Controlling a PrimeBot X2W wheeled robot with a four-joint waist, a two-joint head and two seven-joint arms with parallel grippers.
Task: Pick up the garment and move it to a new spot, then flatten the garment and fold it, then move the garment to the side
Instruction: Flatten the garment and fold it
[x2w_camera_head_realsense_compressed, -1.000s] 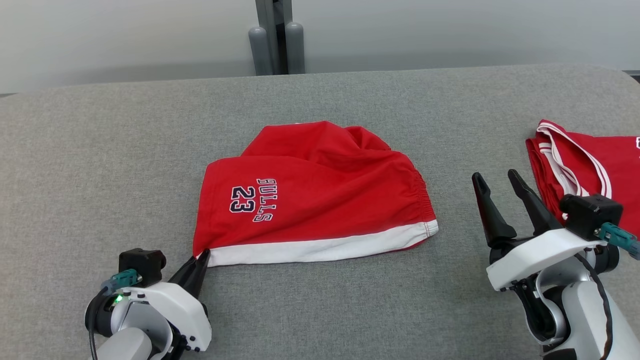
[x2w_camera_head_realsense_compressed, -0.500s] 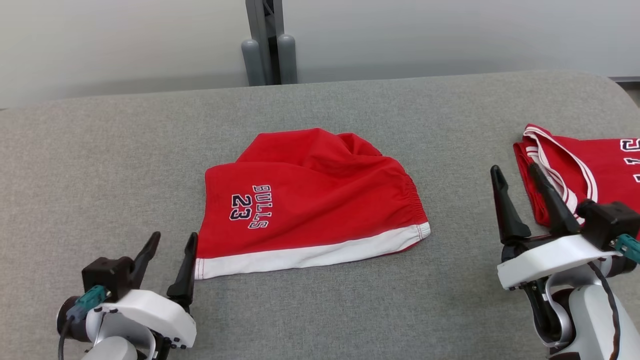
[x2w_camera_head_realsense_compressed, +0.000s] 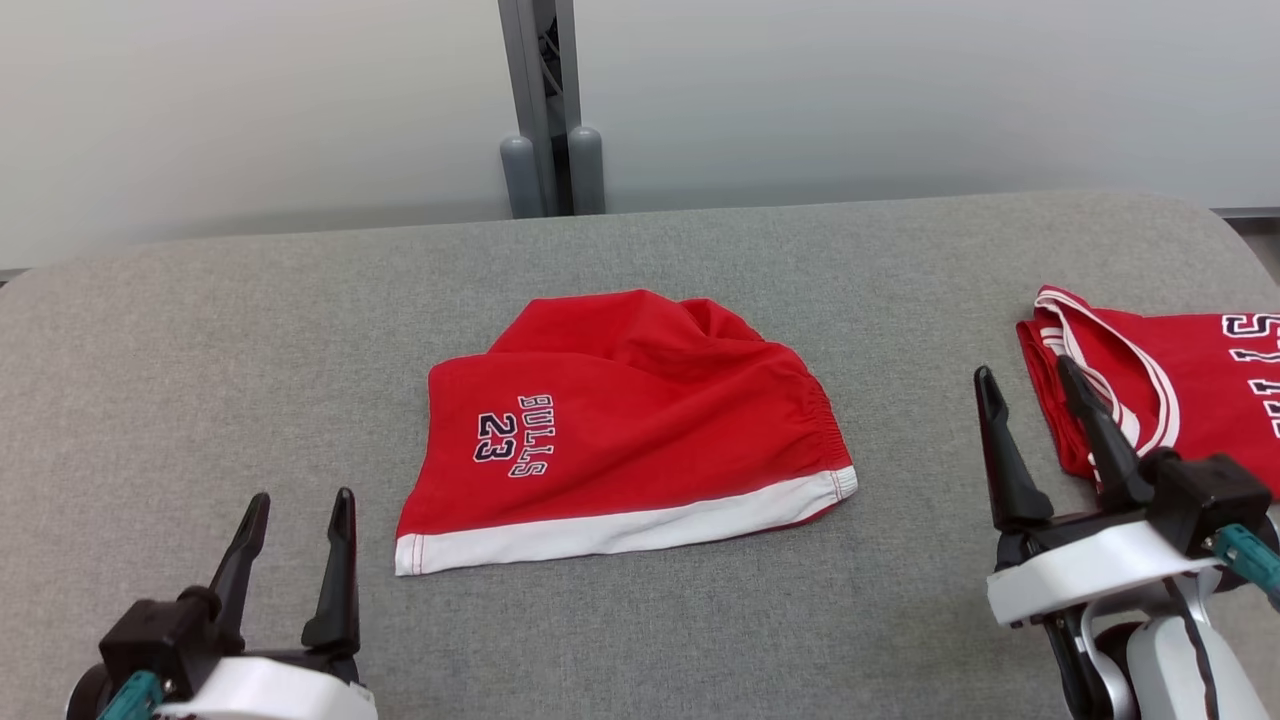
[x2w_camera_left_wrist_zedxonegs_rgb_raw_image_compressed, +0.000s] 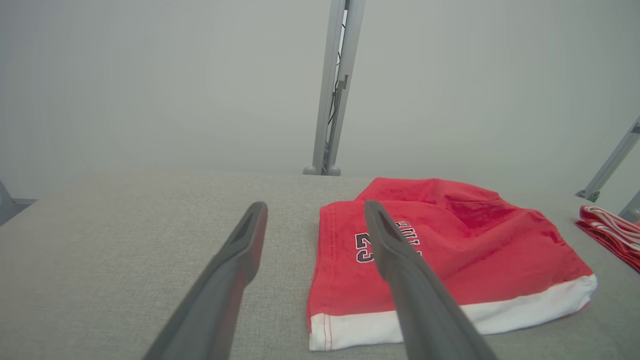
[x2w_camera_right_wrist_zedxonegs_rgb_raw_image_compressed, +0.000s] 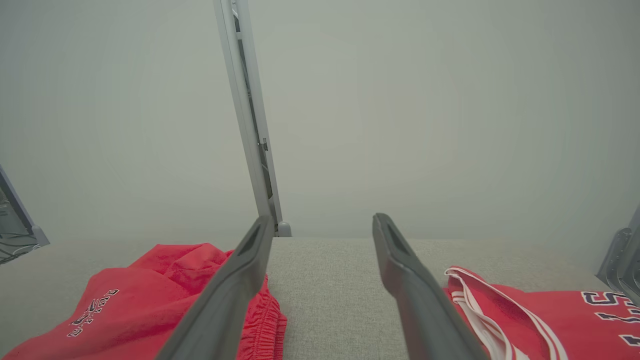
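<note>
Jaws on my left gripper (x2w_camera_head_realsense_compressed: 304, 495) and right gripper (x2w_camera_head_realsense_compressed: 1026, 368) stand wide and empty, and the red shorts (x2w_camera_head_realsense_compressed: 620, 430), lying mid-counter (x2w_camera_head_realsense_compressed: 200, 350), look light and limp, so I'd pinch the white hem (x2w_camera_head_realsense_compressed: 600, 530) at its left corner.

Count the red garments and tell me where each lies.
2. The red shorts lie centrally; the red jersey lies at the right, cut off by the frame, so more may be hidden.

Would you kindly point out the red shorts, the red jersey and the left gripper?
red shorts (x2w_camera_head_realsense_compressed: 640, 440), head view, middle of the red cloth.
red jersey (x2w_camera_head_realsense_compressed: 1200, 395), head view, red body beside striped trim.
left gripper (x2w_camera_head_realsense_compressed: 302, 495), head view, midway between its fingertips.
</note>
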